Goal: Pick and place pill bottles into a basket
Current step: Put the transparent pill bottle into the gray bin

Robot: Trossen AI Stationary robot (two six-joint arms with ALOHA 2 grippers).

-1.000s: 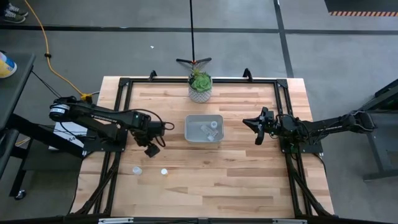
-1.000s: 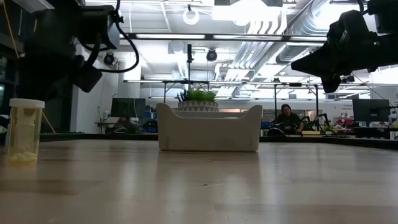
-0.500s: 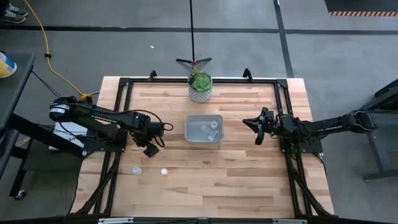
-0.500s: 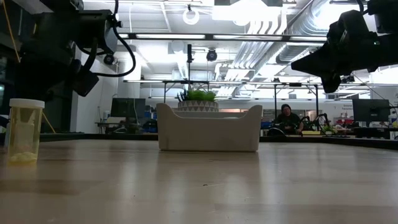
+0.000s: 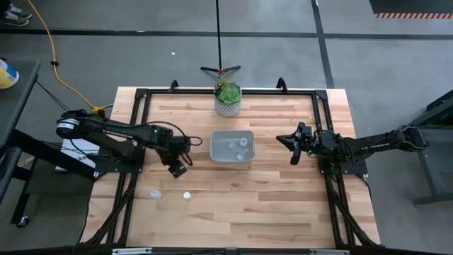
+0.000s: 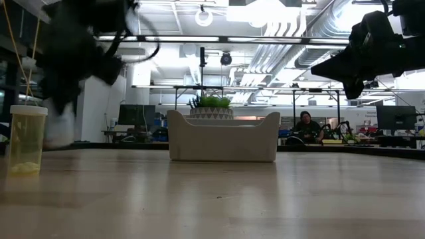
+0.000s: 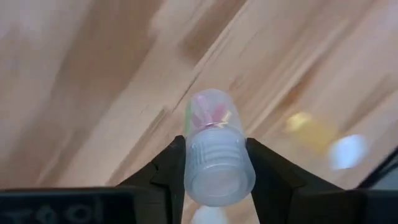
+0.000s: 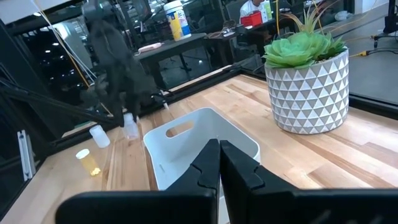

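above the tabletop, a bottle in the left pincer

the left wrist view shows the left pincer clamped on a pill bottle, left of the basket. right pincer, fingers together, hangs right of it. two bottles stand on the wooden tabletop; beyond, a potted plant.

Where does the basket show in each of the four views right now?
High view: the basket sits mid-table, below the potted plant.
Low view: basket at centre, plant behind it.
Left wrist view: not in it.
Right wrist view: basket at centre, plant to its right.
Shared landmark: the plant.
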